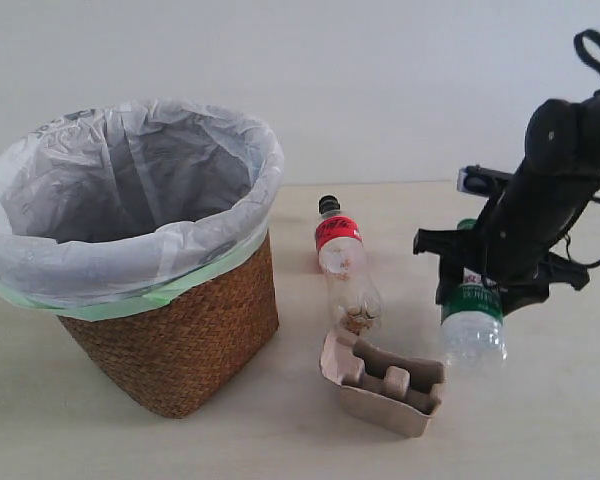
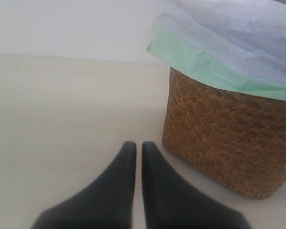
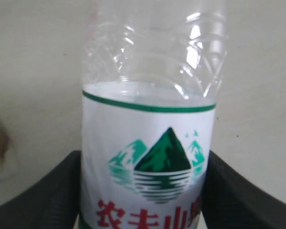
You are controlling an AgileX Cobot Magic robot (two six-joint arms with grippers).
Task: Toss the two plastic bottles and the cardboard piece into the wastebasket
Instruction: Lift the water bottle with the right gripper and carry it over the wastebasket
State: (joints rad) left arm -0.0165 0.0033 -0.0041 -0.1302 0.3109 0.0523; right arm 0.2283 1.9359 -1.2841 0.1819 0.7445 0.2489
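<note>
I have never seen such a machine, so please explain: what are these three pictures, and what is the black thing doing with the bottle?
It is a robot with two arms, each ending in a two-fingered gripper. One picture is taken from a camera off the arms; the other two come from cameras on the wrists.

On the pale table stands a wicker wastebasket lined with a plastic bag. Beside it lie a red-label bottle and a cardboard piece.

The right gripper has its fingers on both sides of a green-label bottle, touching it. The left gripper is shut, holds nothing, and sits near the wastebasket.
</note>
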